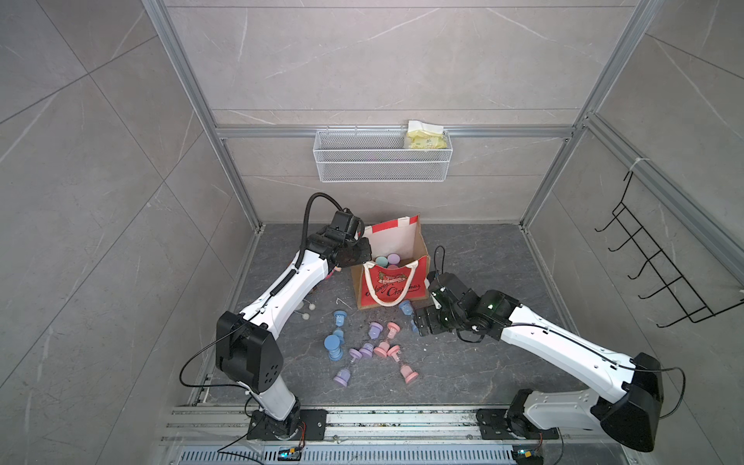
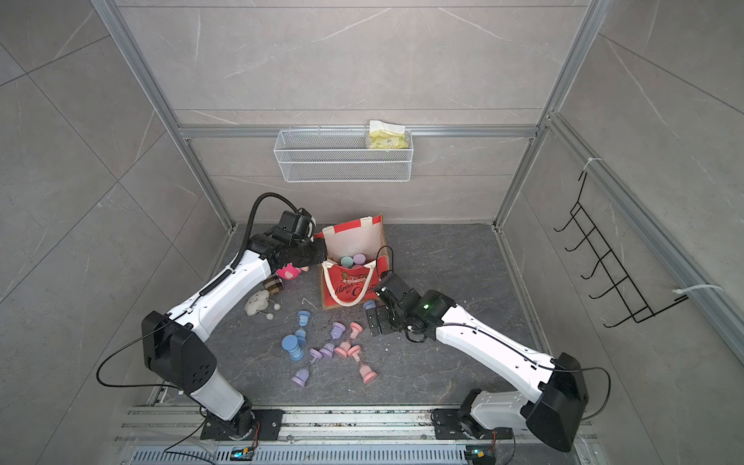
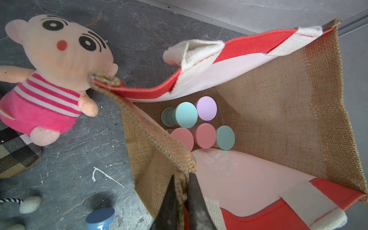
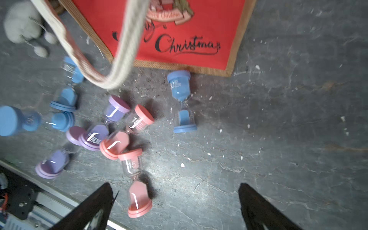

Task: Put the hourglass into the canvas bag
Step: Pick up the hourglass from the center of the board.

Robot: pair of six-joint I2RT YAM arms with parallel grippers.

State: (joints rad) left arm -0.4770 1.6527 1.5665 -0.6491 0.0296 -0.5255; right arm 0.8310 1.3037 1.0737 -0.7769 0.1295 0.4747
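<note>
The dark grey, stone-veined bench (image 1: 483,362) carries a boxy canvas bag (image 1: 392,284) with a red printed front and tan burlap sides, standing upright. Just beside its front bottom edge lies a blue plastic hourglass (image 4: 182,99). Nearer the front, more blue hourglasses (image 1: 340,320), purple hourglasses (image 1: 374,330) and pink hourglasses (image 1: 408,372) lie scattered, most on their sides. Left of the bag lie a pink-striped plush doll (image 3: 53,79), a plaid round cushion (image 2: 273,284) and a white fluffy toy (image 2: 257,304). Pale crumbs (image 4: 182,164) speckle the surface.

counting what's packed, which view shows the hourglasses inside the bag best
Left wrist view: it looks into the canvas bag, showing five caps of hourglasses. Both top views glimpse only a few; the right wrist view shows just the bag's outside.
</note>
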